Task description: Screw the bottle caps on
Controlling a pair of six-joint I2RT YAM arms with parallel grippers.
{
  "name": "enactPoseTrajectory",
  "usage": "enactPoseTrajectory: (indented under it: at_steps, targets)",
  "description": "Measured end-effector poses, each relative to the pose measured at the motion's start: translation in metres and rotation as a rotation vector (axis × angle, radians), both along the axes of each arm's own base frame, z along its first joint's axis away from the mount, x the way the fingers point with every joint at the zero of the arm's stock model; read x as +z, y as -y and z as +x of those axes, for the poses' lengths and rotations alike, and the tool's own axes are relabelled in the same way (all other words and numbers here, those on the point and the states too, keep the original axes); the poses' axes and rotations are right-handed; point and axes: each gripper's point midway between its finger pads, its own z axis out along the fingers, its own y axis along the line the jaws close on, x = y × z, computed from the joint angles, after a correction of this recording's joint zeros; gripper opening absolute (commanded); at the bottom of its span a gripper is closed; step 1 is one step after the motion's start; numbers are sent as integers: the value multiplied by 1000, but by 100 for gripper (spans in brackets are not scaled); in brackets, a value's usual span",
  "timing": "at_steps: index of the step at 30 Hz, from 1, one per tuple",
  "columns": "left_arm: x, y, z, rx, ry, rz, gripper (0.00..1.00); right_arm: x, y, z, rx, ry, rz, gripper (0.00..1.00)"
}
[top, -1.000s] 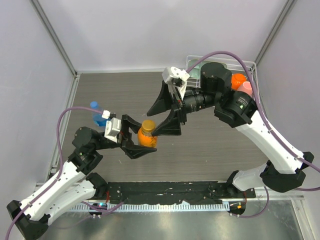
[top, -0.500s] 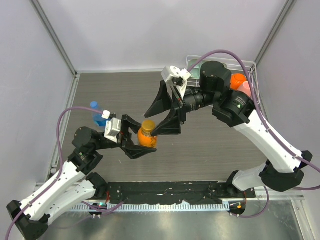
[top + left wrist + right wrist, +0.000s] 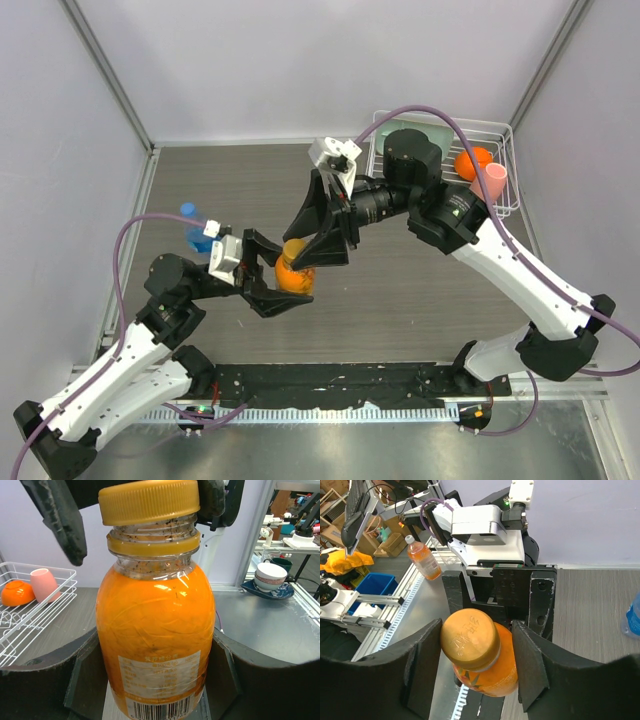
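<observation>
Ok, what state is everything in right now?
orange bottle: upright, clamped in left end effector.
orange cap: resting on neck, threads exposed, not screwed down.
right end effector: open, straddling the cap.
blue bottle: standing, blue cap on top; tightness unclear.

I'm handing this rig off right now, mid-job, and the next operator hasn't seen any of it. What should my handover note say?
Left gripper: shut on the orange bottle, gripping its body.
Right gripper: open, fingers either side of the amber cap, not clamped.
Amber cap: resting on the neck with threads showing below it, so not screwed down.
Blue-label bottle: left of the left gripper, untouched. The blue cap appears to be at its top; tightness cannot be told.
Left to do: close on the amber cap and twist it down, then probably check the blue one.
</observation>
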Motion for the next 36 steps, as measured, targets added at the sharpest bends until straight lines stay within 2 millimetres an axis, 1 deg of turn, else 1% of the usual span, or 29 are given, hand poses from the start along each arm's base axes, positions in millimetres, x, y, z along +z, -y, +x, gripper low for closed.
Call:
enactPoseTrajectory:
  at_steps: [4,5,11,17,27,36]
  targets:
    - [1,0,1,8,-2,-3,0,4,0,0,3,3,13,47]
    - [0,0,2,11,-3,-3,0,4,0,-1,4,1,15,43]
    - [0,0,5,26,-10,-4,0,4,-1,0,2,0,20,33]
    - [-1,0,7,35,-19,-1,0,3,2,2,-25,8,21,30]
    - [-1,-1,12,65,-34,-3,0,3,7,6,-72,42,19,28]
    - [-2,-1,15,81,-40,-4,0,2,10,10,-98,61,-17,26]
